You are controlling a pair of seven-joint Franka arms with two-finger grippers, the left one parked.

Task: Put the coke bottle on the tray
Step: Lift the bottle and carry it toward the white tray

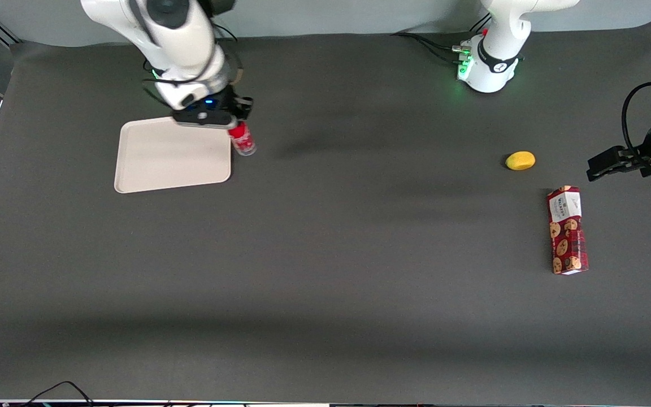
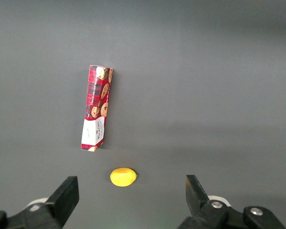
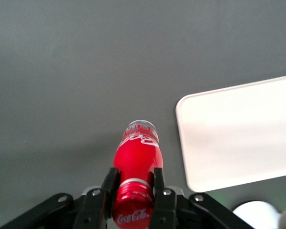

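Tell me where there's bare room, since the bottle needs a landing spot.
The tray is bare all over. The end effector, shut on the bottle, hangs beside the tray's rim. Wide bare mat separates the tray from the lemon and cookie box.

One coke bottle (image 1: 242,139), one tray (image 1: 167,161), one cookie box (image 1: 567,230), one lemon (image 1: 520,160).

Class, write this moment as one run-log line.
gripper: shut on small red-capped coke bottle, beside tray | flat beige plastic tray: nothing on it | bottle: not yet over tray
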